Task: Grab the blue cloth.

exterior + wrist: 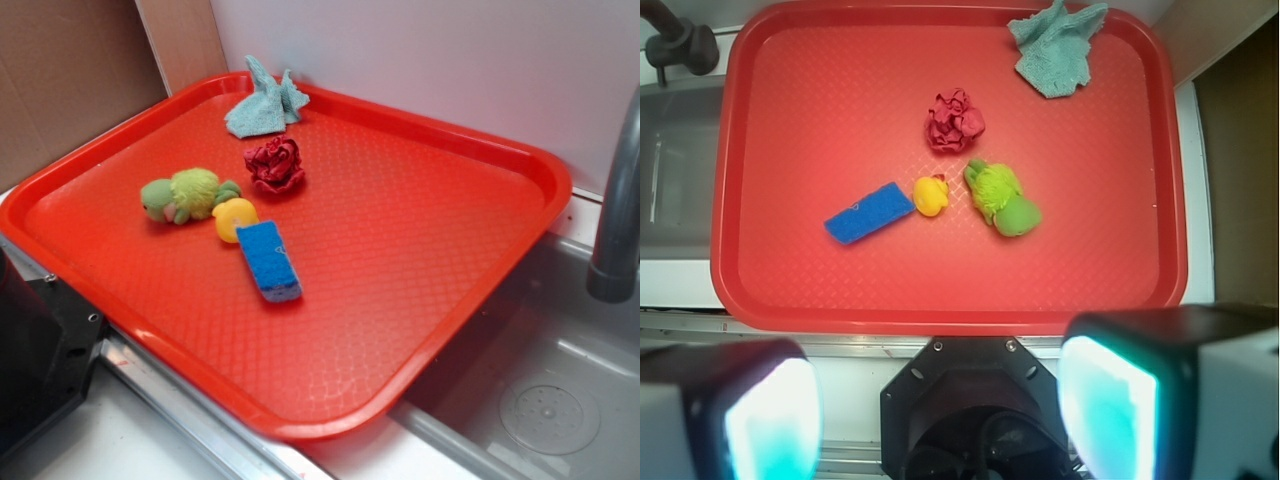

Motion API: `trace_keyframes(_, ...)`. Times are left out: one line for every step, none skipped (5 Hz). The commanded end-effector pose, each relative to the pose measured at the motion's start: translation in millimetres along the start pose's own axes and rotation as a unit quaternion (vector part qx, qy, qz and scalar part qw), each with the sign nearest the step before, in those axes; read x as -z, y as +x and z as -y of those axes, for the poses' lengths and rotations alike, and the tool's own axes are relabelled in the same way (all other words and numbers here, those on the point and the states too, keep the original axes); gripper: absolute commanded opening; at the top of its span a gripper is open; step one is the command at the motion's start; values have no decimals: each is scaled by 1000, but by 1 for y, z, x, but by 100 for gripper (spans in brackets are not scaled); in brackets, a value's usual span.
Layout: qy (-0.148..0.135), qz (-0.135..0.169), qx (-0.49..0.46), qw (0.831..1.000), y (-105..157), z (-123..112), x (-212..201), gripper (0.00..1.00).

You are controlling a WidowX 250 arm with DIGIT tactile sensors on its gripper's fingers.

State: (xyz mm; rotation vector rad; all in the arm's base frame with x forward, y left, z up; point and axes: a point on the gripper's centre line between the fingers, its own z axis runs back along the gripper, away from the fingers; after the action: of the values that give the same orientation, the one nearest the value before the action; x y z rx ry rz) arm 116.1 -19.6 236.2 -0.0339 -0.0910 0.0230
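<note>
The blue cloth (264,104) (1057,48), a pale teal rag with pointed corners, lies bunched in the far corner of the red tray (450,300) (790,130). My gripper (940,410) hangs high above the tray's near edge, over the robot's base. Its jaws stand wide apart with nothing between them. The fingers (1110,410) fill the bottom corners of the wrist view, far from the cloth. The exterior view shows no gripper.
On the tray lie a dark red rose-shaped cloth (275,164) (954,120), a green plush toy (187,195) (1000,197), a yellow duck (234,218) (931,195) and a bright blue sponge block (269,260) (869,213). A grey faucet (618,220) (680,42) and sink (545,400) flank the tray.
</note>
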Motion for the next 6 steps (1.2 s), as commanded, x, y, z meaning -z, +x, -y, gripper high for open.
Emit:
trace_keyframes(0, 0, 0, 1000, 0, 0, 0, 100)
trace_keyframes(23, 31, -25, 999, 7, -4, 5, 100)
trace_keyframes(47, 71, -59, 995, 11, -10, 8, 100)
trace_keyframes(63, 83, -89, 991, 17, -19, 17, 100)
trace_keyframes(77, 113, -138, 981, 33, -37, 36, 100)
trace_keyframes(80, 136, -165, 974, 55, -55, 53, 100)
